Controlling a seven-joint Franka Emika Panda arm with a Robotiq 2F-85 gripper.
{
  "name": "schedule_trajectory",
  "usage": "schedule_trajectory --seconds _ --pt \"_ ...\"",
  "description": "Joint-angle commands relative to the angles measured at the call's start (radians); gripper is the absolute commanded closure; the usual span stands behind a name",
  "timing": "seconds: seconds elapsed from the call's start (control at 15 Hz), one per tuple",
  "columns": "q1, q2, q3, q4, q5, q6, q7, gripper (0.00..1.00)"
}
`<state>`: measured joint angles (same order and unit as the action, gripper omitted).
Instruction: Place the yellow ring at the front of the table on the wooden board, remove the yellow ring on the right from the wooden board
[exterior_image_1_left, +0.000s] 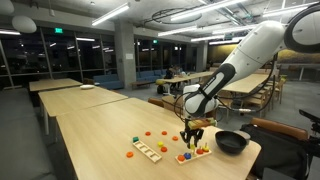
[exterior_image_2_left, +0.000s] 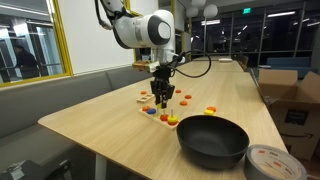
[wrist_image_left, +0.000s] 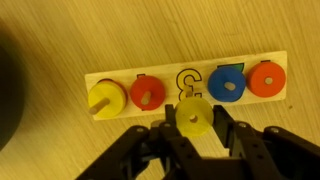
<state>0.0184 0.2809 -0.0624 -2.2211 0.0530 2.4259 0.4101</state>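
claw (wrist_image_left: 194, 122) clamped on small yellow plastic ring (wrist_image_left: 190, 108). ring held in air above near edge of small rectangular light-wood peg board (wrist_image_left: 167, 82), in line w/ bare mid peg (wrist_image_left: 187, 80). board on long light-wood table (exterior_image_2_left: 110, 125), nr black bowl (exterior_image_2_left: 212, 140).

Arm (exterior_image_1_left: 256, 45): thick, rounded white shells, smooth as moulded plastic, with dark bands where the segments meet.
Wrist (exterior_image_2_left: 161, 62): a short black block under the last white link.
Cable (exterior_image_2_left: 198, 66): thin and black, looping out sideways from the wrist.
Pincer (wrist_image_left: 193, 118): matte black, two blunt fingers (wrist_image_left: 228, 136) on jointed linkage bars.
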Motion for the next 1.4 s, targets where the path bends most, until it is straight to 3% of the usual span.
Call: schedule_trajectory --seconds 0.0,1.33 --pt "0.001 -0.008 -0.005 -0.005 -0.007 -0.003 -0.021 0.83" --pt "-0.015 -0.063 -0.002 -0.080 0.009 0.010 -0.074 0.83"
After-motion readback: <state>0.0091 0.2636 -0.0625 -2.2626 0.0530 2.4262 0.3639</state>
